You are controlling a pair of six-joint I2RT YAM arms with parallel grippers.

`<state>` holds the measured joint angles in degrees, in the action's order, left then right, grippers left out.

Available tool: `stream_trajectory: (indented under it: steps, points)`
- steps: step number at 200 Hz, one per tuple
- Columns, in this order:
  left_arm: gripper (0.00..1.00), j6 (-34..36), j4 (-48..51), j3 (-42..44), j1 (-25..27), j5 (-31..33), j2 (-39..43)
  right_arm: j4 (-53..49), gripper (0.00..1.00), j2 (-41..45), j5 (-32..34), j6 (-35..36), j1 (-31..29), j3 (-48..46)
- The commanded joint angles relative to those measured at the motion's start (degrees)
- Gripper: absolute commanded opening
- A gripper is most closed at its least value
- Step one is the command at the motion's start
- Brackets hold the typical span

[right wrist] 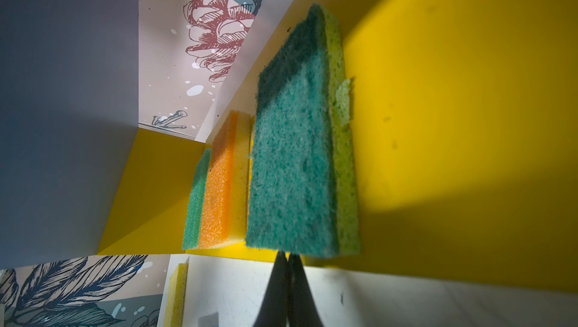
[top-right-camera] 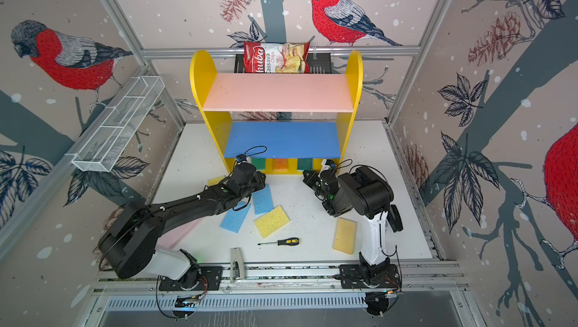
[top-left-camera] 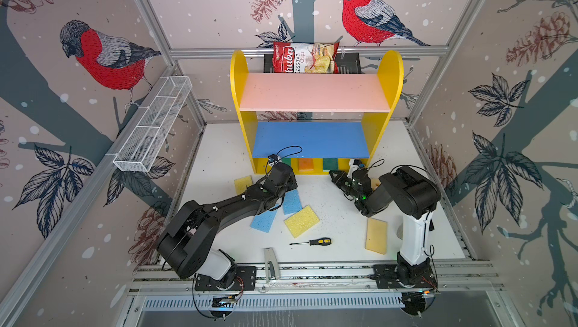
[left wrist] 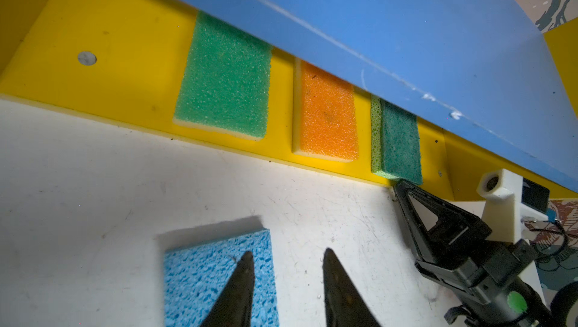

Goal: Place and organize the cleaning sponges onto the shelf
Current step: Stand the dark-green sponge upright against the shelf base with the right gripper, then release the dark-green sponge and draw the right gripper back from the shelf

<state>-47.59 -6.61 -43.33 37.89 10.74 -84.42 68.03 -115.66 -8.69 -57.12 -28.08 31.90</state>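
Observation:
The yellow shelf (top-left-camera: 240,90) has a pink upper board and a blue middle board. On its yellow base lie a green sponge (left wrist: 225,75), an orange one (left wrist: 328,112) and a dark green one (right wrist: 291,159). My right gripper (right wrist: 287,255) is shut, empty, its tips at the dark green sponge's near edge. My left gripper (left wrist: 287,252) is open, low over the table, one finger over a light blue sponge (left wrist: 203,278), nothing between the fingers. In both top views, another blue sponge (top-left-camera: 264,220) and three yellow sponges (top-left-camera: 301,220) (top-left-camera: 243,183) (top-left-camera: 376,235) lie on the table.
A screwdriver (top-left-camera: 314,242) lies near the front, and a grey metal tool (top-left-camera: 270,261) at the front rail. A chips bag (top-left-camera: 305,58) leans in a black basket (top-left-camera: 350,62) behind the shelf. A white wire tray (top-left-camera: 153,125) hangs on the left wall.

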Motion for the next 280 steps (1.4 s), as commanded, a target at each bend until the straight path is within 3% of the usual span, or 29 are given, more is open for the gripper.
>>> stream_trajectory:
  steps: [1, 102, 176, 229, 280]
  points:
    - [0.37, 0.7, 0.4, -0.5, 0.0, 0.5, 0.0, -10.0, 0.02, 0.0, 1.1, 0.3, 0.2, -1.7]
    - [0.37, 0.4, -0.6, -0.8, 0.0, -0.4, -1.8, -8.0, 0.01, 3.4, 2.9, -2.1, 5.1, -10.7]
    - [0.37, 0.7, -0.4, -0.9, 0.0, -0.2, -1.6, -5.9, 0.00, -1.3, 1.5, -3.9, 4.2, -7.3]
    - [0.37, 0.6, 0.0, -1.2, 0.1, -0.2, -1.7, -11.2, 0.00, -0.3, 3.5, -3.3, 2.7, -5.2]
    - [0.37, 0.3, -0.1, -0.9, 0.2, -0.3, -1.6, -14.2, 0.00, -1.1, 5.1, -7.0, 2.2, -3.7]
